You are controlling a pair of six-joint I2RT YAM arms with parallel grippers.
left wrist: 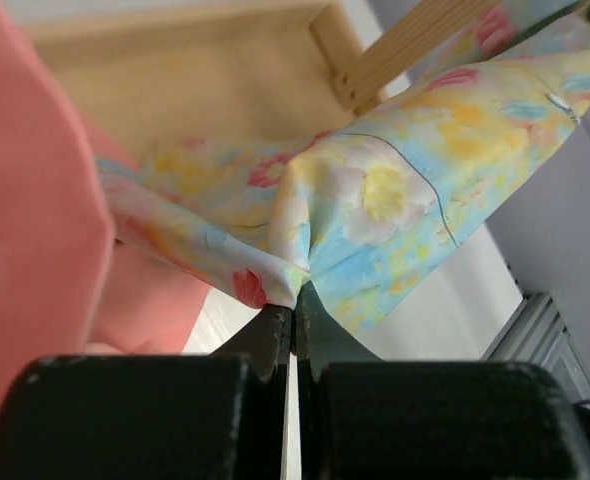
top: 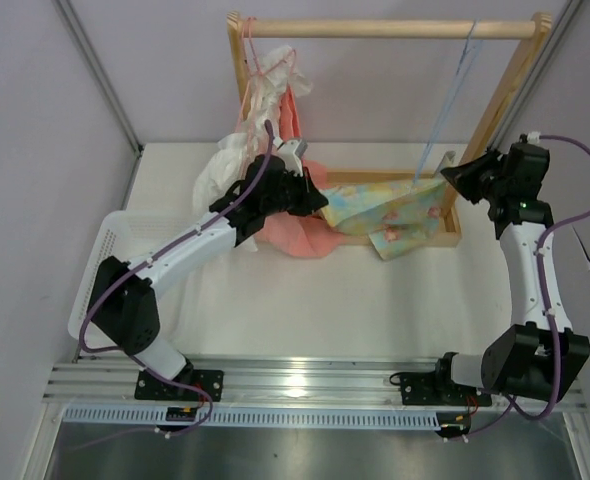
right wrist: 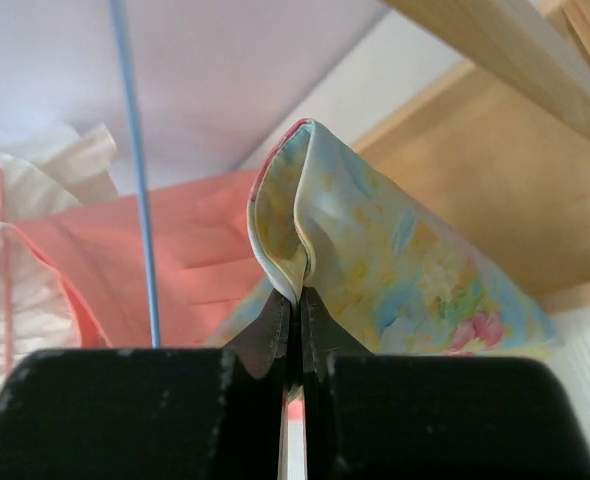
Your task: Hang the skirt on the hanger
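Since each hand is clamped shut on only a thin fold of the skirt [top: 390, 212], left hand [left wrist: 293, 312] at its nine o'clock end, right hand [right wrist: 295, 298] at three, low over the rack base [left wrist: 205, 90], a corner could slip free before reaching the hanger [right wrist: 133, 150] above.

The skirt [top: 390, 212] (floral) stretches between left tool [top: 322, 203] and right tool [top: 446, 178], near hanger [top: 449, 110].

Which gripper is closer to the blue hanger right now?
Right. The right gripper, shut on the skirt, sits beside the lower end of the hanger; the left gripper pinches the skirt's other end, farther left.
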